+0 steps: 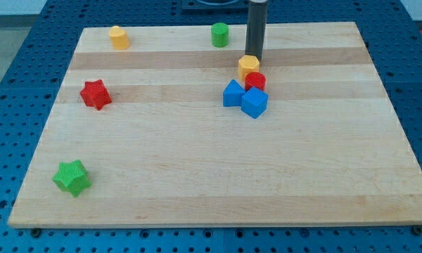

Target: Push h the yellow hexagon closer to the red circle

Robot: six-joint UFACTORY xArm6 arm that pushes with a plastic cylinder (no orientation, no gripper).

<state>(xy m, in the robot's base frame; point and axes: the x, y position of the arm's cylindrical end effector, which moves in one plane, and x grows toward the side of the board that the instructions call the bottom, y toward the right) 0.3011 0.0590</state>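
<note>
The yellow hexagon [248,66] sits right of centre near the view's top, touching the red circle [255,81] just below and right of it. My tip [254,57] is at the hexagon's top edge, touching or nearly touching it. A blue block [233,93] and a blue cube [254,102] crowd against the red circle from below.
A yellow cylinder [119,36] and a green cylinder [220,34] stand near the wooden board's top edge [218,26]. A red star [96,94] lies at the left. A green star [72,177] lies at the bottom left.
</note>
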